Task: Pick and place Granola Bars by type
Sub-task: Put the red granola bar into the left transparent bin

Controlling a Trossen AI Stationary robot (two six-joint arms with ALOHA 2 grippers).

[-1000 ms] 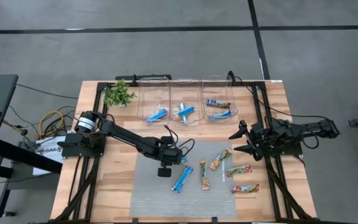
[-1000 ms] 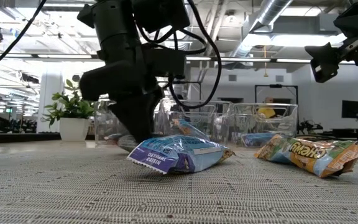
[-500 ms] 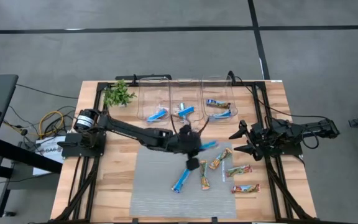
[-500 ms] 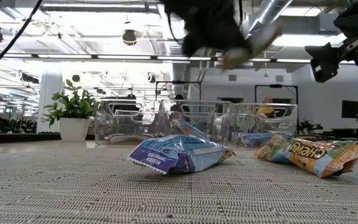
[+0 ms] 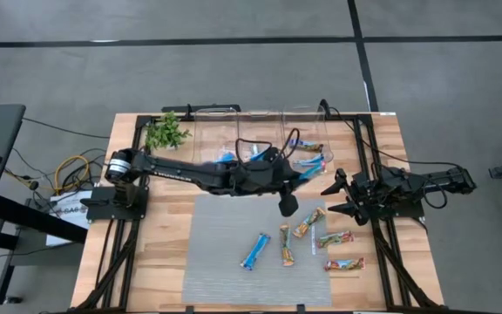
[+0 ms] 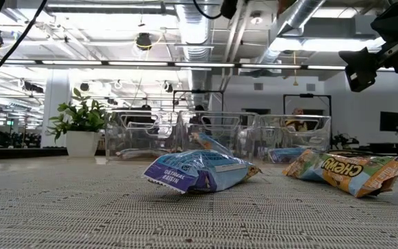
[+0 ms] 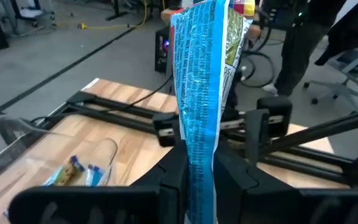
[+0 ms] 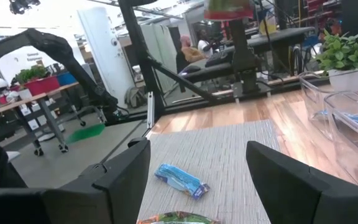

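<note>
Left gripper [image 7: 197,177] pinches a bar [image 7: 199,81] by its end near the bins [image 5: 308,150]; right gripper [image 8: 197,186] spread, idle; thin hold may slip, dropping it outside.

Wooden surface [image 5: 146,253] | grey woven mat [image 5: 220,270] at centre, three granola bars [image 5: 255,250] on it, two more at its right edge | three clear bins [image 5: 212,144] and potted plant [image 5: 166,133] along far edge

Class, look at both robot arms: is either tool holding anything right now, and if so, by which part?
The left tool is shut on a granola bar, pinching one end of the wrapper. The right tool is open, holding nothing.
</note>
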